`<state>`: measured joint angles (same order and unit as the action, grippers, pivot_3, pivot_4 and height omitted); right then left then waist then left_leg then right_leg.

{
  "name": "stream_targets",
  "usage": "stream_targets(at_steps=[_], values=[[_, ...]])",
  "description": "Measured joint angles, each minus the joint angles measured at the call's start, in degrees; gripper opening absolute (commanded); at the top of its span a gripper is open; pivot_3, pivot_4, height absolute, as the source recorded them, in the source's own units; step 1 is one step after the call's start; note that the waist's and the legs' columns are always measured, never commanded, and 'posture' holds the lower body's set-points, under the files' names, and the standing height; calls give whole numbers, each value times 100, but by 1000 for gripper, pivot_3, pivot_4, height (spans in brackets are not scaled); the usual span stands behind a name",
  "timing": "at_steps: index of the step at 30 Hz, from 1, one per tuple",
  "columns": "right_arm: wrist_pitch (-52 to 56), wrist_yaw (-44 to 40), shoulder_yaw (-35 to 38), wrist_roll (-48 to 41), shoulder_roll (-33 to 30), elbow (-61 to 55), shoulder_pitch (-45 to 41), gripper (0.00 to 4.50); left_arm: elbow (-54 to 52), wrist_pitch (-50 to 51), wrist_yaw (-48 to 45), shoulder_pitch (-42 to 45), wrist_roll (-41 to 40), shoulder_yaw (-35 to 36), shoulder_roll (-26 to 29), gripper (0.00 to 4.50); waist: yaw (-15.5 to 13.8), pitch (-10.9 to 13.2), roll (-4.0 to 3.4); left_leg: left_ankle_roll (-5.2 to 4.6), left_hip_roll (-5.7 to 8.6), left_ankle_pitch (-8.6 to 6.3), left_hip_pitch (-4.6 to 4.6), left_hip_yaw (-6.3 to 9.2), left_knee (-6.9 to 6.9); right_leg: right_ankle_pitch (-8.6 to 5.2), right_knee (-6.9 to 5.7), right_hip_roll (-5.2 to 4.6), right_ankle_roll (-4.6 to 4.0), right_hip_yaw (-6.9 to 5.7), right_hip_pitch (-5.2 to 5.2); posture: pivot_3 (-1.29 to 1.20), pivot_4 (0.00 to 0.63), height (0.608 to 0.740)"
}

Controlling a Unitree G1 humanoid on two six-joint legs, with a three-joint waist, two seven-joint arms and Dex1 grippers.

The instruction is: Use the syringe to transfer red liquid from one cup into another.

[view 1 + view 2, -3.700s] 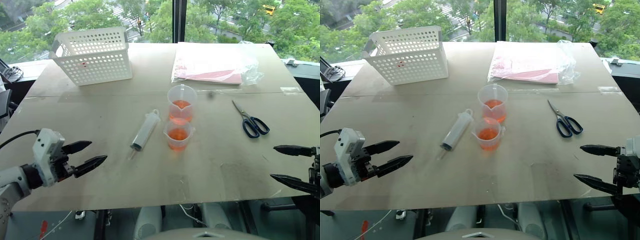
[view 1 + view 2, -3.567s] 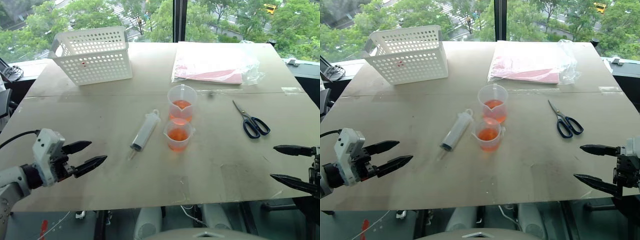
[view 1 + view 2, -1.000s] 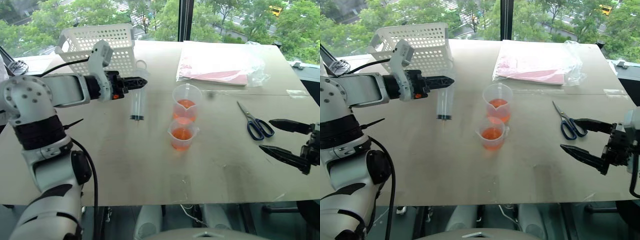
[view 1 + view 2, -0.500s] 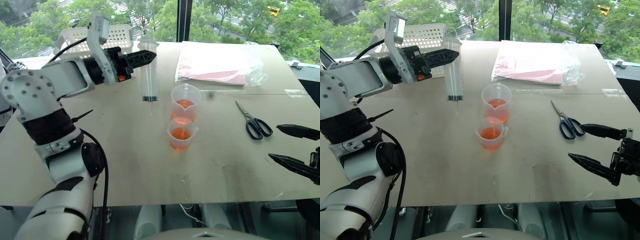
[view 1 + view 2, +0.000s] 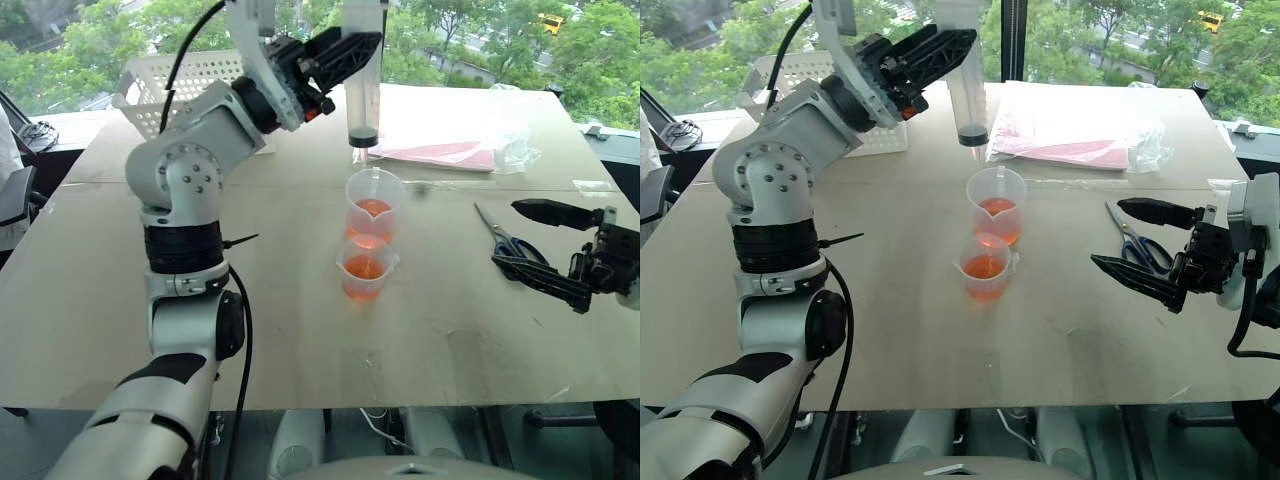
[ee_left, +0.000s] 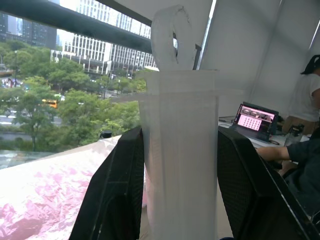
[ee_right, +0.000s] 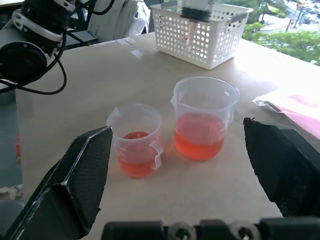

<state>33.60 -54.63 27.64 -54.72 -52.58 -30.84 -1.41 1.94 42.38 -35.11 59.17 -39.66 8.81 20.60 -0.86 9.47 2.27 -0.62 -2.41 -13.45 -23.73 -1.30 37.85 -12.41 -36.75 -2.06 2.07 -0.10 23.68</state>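
We see the left gripper (image 5: 352,45) raised high over the table (image 5: 250,300), its two black fingers clamped on the barrel of the syringe (image 5: 361,75), which hangs upright with its black plunger tip at the bottom, directly above the taller clear cup (image 5: 372,207) and apart from its rim. In the left wrist view the syringe's white flange and ring end (image 6: 171,37) stand above the fingers (image 6: 122,195) that press on both sides of the barrel. The taller cup holds red liquid (image 5: 372,210) in its lower part; the shorter clear cup (image 5: 365,268) stands just in front of it, nearer the robot, and also holds red liquid. We find the right gripper (image 5: 1140,243) near the right side of the table with its fingers spread wide and holding nothing, just beside the blue-handled scissors (image 5: 510,244). A white perforated basket (image 5: 180,85) and a pink packet in clear plastic (image 5: 450,125) lie at the far side.
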Motion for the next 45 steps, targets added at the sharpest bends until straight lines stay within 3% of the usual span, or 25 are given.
stream_targets(at_steps=[7, 14, 27, 31, 35, 40, 43, 44, 45], values=[[14, 265, -441, 71, 90, 251, -754, 4500, 313, -1301, -609, -530, 711, -671, -462, 1493, 5, 0, -3, -1, 0, 0, -1, 2, 11, 0, -3, 1, 0, -1, 0, 0, 150, 740], [109, 593, -708, 208, 202, 252, -860, 4500, 938, -2622, -1028, -827, 1403, -943, -660, 1493, 5, -3, -12, -2, 0, -1, -3, -1, 15, 0, -4, 1, 1, 3, 0, 0, 150, 740], [419, 1081, -939, 289, 202, 135, -1107, 4500, 1543, -3518, -1137, -1343, 1913, -964, -945, 1493, 6, -4, -12, -2, -1, -1, -4, 3, 21, 0, -6, 1, 1, 0, 0, 0, 150, 740], [921, 1631, -1123, 168, 192, 138, -1775, 4500, 1518, -3628, -1145, -1493, 1937, -962, -989, 1493, 29, -4, -15, -2, -2, -1, -1, 0, 21, 1, -8, 1, 1, 2, 0, 0, 150, 740], [1653, 2282, -1755, 208, 289, 450, -3249, 4500, 1505, -3728, -1159, -1623, 1974, -974, -1025, 1493, 47, -2, -24, -3, -3, -1, -2, 2, 22, 1, -11, 2, -1, 0, 1, 0, 150, 740], [2367, 2924, -2663, 647, 1184, 1512, -5123, 4500, 1499, -3908, -1190, -1693, 2050, -1013, -1066, 1493, 46, -2, -30, -3, -6, -1, -8, 3, 20, 1, -13, 3, -2, -3, 6, 0, 150, 740], [2529, 3049, -2947, 983, 1528, 2106, -5586, 3076, 1498, -3954, -1197, -1711, 2085, -1013, -1034, 1492, -13, -2, -31, -11, -5, -6, -21, 1, 20, 1, -5, -1, -1, -8, 9, 0, 150, 740], [2529, 3014, -3037, 1114, 1577, 2207, -5665, 2722, 1498, -3957, -1196, -1727, 2097, -1012, -1023, 1492, -14, -2, -31, -15, -4, -9, -23, 0, 20, 1, -2, -3, -1, -8, 9, 0, 150, 740], [2514, 2960, -3154, 1237, 1616, 2291, -5727, 2722, 1496, -3956, -1194, -1749, 2105, -1014, -1020, 1492, -11, -2, -31, -20, -2, -12, -25, -2, 20, 1, 0, -6, 0, -7, 10, 0, 150, 740]])
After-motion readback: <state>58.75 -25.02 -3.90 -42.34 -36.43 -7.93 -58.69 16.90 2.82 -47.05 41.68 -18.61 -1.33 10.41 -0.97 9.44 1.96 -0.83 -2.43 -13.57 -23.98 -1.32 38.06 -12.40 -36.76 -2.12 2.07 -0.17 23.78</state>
